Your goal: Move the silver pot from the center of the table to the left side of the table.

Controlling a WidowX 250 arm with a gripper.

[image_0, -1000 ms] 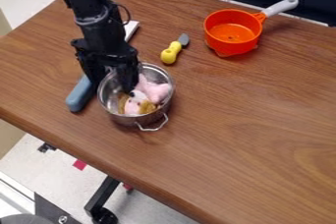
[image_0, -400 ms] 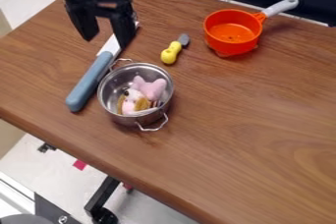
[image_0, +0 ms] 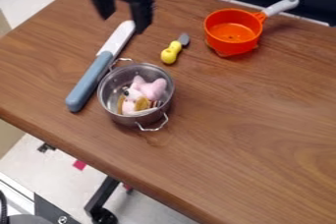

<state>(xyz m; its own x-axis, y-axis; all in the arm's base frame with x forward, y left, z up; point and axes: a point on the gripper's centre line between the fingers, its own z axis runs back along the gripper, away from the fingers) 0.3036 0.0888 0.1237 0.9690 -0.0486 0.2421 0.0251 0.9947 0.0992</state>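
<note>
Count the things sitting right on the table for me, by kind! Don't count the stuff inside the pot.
Pots: 1, the silver pot
Pans: 1, the orange pan
Knives: 1, the big knife with the blue handle
Small utensils: 1, the yellow-handled utensil
Total: 4

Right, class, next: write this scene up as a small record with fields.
pot: upright, left half of the view
in pot: pink soft toy
left of pot: knife, blue handle nearer the camera
beyond pot: yellow-handled tool
far right of pot: orange pan, pale handle
gripper: open, near the knife's blade end, clear of pot
</note>
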